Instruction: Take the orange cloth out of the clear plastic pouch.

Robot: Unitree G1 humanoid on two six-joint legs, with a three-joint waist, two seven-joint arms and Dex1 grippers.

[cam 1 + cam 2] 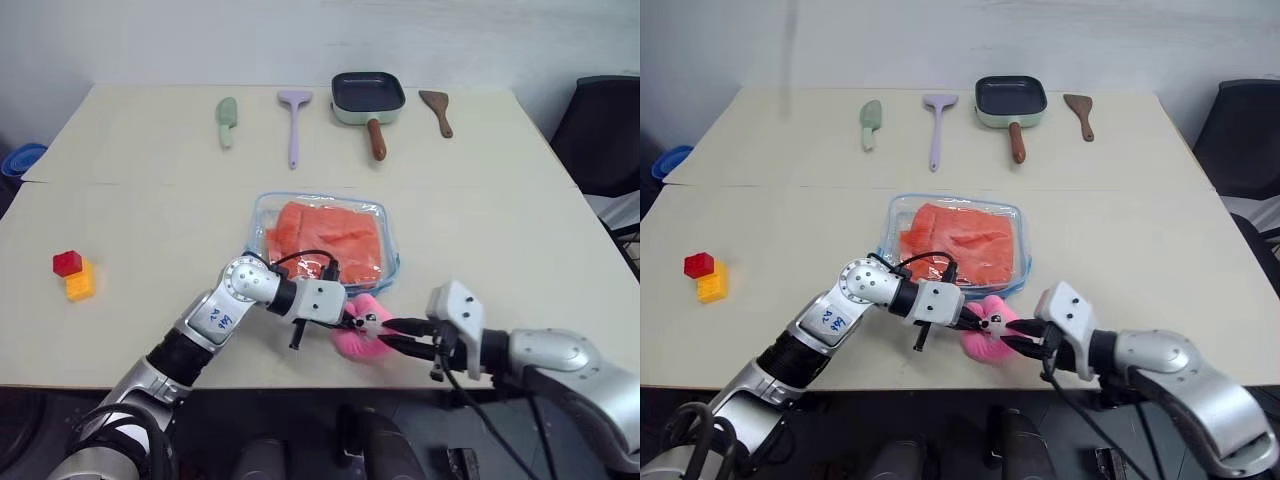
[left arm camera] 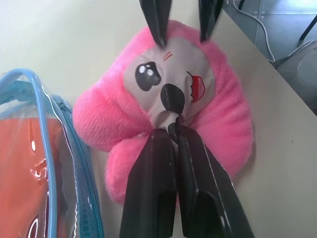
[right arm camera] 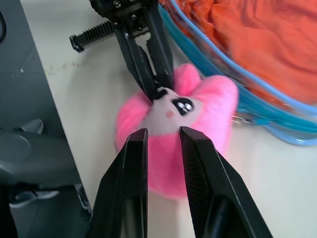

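The orange cloth (image 1: pixel 325 240) lies rumpled inside the clear plastic pouch (image 1: pixel 262 215), which rests flat mid-table with its light-blue edging (image 2: pixel 44 148) showing. In front of the pouch, near the table's front edge, sits a pink plush toy (image 1: pixel 358 342). My left gripper (image 2: pixel 171 131) is shut, pinching the grey face fabric of the toy by its nose. From the other side my right gripper (image 3: pixel 163 131) points at the toy, open, its fingertips (image 2: pixel 157 29) on either side of the toy but not gripping it.
Along the far side lie a green spatula (image 1: pixel 227 121), a purple spatula (image 1: pixel 294 122), a small pan (image 1: pixel 367 96) and a brown spatula (image 1: pixel 437 111). Red and yellow blocks (image 1: pixel 72 276) sit at the left. A black chair (image 1: pixel 605 135) stands beyond the right edge.
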